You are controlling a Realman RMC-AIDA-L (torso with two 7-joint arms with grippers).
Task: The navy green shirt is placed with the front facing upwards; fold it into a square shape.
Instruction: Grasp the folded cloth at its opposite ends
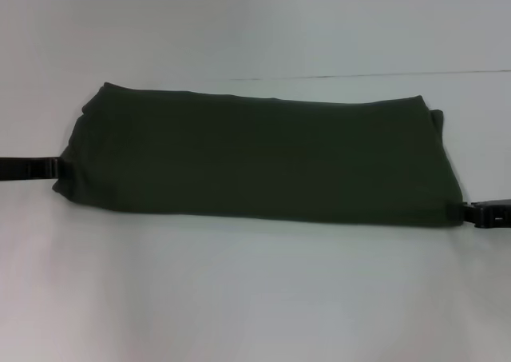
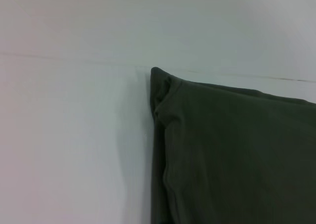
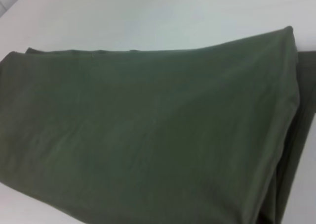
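The navy green shirt (image 1: 255, 158) lies on the white table as a wide folded band, plain side up, with no lettering showing. My left gripper (image 1: 53, 169) comes in low from the left and meets the shirt's left end. My right gripper (image 1: 471, 213) sits at the shirt's near right corner. In the left wrist view a folded corner of the shirt (image 2: 232, 155) shows with doubled layers along its edge. Smooth cloth of the shirt (image 3: 148, 135) fills the right wrist view, with a folded edge at one side.
The white table (image 1: 255, 298) spreads wide in front of the shirt. A thin seam line (image 1: 383, 76) runs across the table behind it. Nothing else lies on the surface.
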